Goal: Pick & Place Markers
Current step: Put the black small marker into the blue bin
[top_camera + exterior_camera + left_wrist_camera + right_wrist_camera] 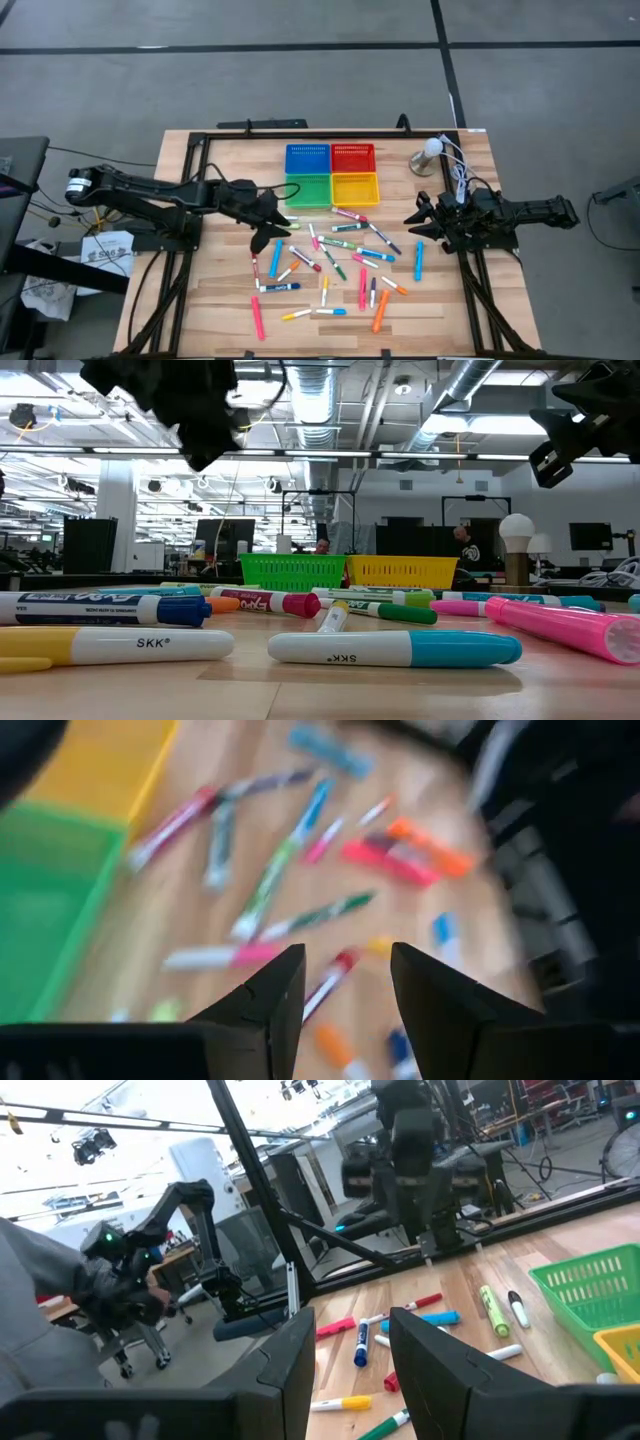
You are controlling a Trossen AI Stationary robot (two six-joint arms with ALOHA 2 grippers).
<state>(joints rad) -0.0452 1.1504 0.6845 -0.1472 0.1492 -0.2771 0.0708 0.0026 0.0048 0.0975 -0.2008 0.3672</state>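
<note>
High view: left tool [262,238] hovers released, empty, over markers [335,255] scattered below it, not lined up to pick; right tool [418,222] waits, also released.

Robotics lab: exposed ducts [470,390], monitors [222,538]
</note>
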